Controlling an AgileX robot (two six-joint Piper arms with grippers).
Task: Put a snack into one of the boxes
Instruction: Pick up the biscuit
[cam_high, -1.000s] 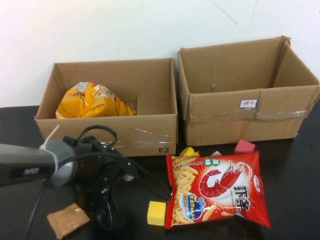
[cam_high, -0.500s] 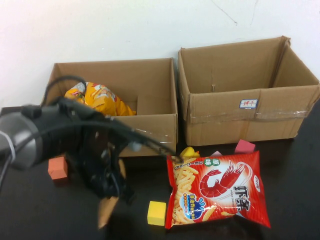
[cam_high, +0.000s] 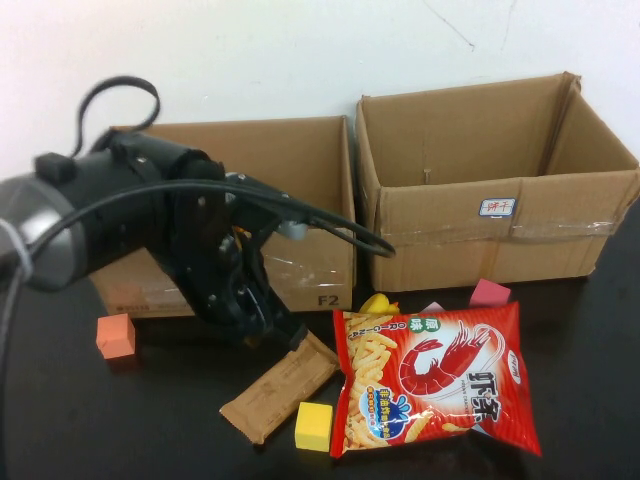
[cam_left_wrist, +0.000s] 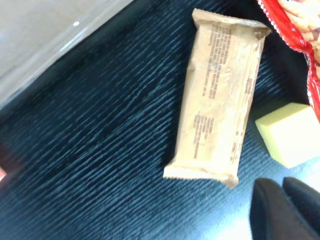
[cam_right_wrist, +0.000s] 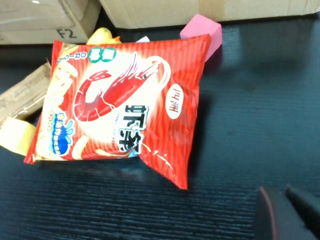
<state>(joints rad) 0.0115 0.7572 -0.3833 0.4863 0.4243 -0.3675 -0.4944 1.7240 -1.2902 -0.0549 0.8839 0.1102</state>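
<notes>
A brown snack bar (cam_high: 280, 385) lies flat on the black table between my left gripper and a yellow cube (cam_high: 313, 427). It also shows in the left wrist view (cam_left_wrist: 220, 95), apart from the fingers. My left gripper (cam_high: 272, 328) (cam_left_wrist: 281, 186) hangs well above the bar's far end, shut and empty. A red shrimp-chips bag (cam_high: 430, 375) (cam_right_wrist: 125, 107) lies flat to the right of the bar. Two open cardboard boxes stand at the back, the left one (cam_high: 310, 200) partly hidden by my left arm and the right one (cam_high: 490, 190) empty. My right gripper (cam_right_wrist: 281, 192) is shut over bare table, near the bag.
An orange cube (cam_high: 115, 335) sits at the left in front of the left box. A pink cube (cam_high: 488, 293) (cam_right_wrist: 202, 31) and a small yellow object (cam_high: 375, 303) lie behind the chips bag. The yellow cube also shows in the left wrist view (cam_left_wrist: 290, 132).
My left arm has swung up and to the right. The brown bar has moved from the front left to beside the yellow cube and now lies loose. The orange cube is uncovered.
</notes>
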